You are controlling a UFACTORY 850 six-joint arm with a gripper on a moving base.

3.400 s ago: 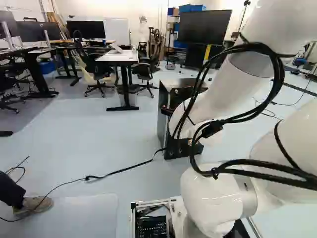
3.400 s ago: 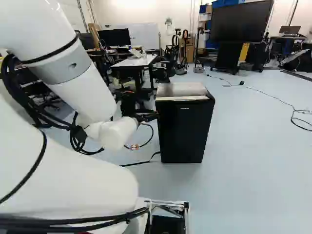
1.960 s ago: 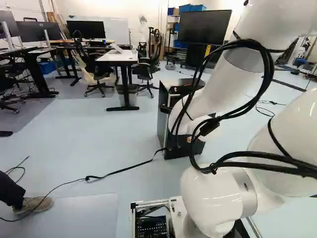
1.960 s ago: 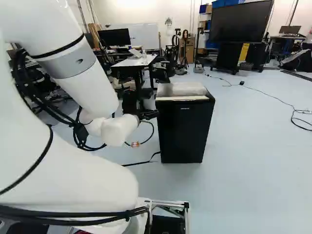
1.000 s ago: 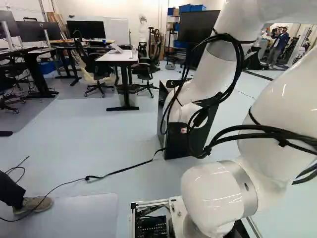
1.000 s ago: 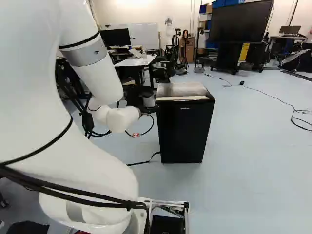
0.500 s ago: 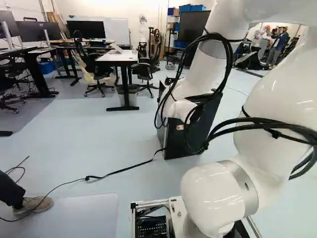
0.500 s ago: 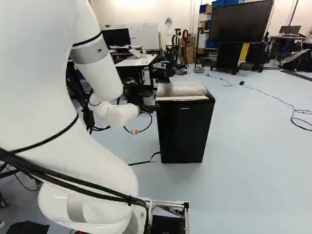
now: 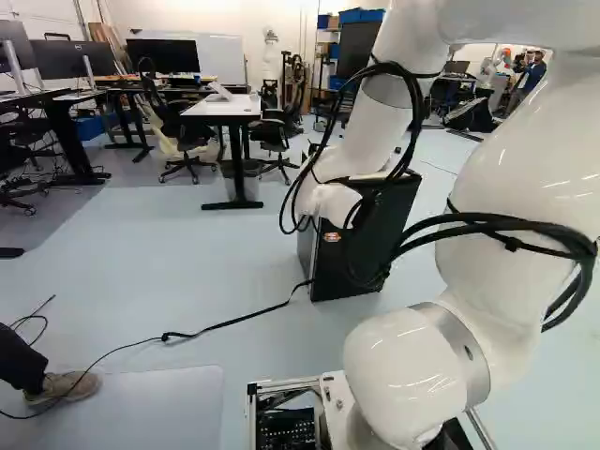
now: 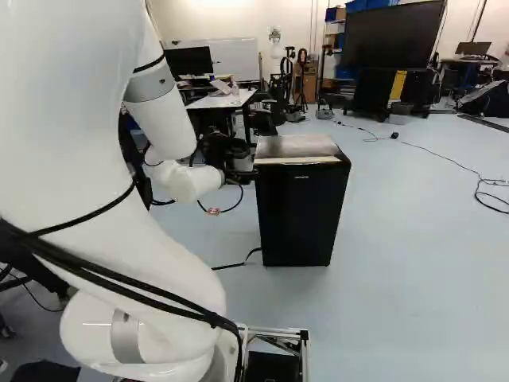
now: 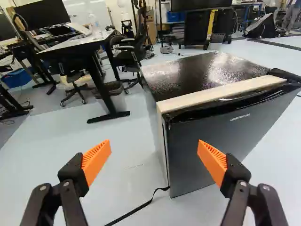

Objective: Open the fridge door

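Note:
In the right base view my gripper (image 10: 241,169) is at the fridge's upper left edge, partly lost against dark things behind. The wrist view shows the gripper (image 11: 154,147) wide open, nothing between its orange pads. Ahead stands the black fridge (image 10: 304,215), its door (image 11: 218,136) shut against the body. One finger overlaps the door front in the wrist view; the other is over floor beyond the door's side edge. I cannot tell whether anything touches. A pale strip (image 11: 221,96) runs along the top front edge. My arm hides part of the fridge in the left base view.
A black strap (image 9: 234,322) trails over the floor from the fridge's foot. A white desk (image 9: 223,108) and office chairs stand behind. A person's shoe (image 9: 64,389) is at the near left of the left base view. Another robot (image 9: 271,52) stands far back.
The arm has swung and its wrist has shifted leftward in the left base view, uncovering more of the fridge front there. In the right base view the gripper remains beside the fridge's upper edge. Base and fridge have stayed put.

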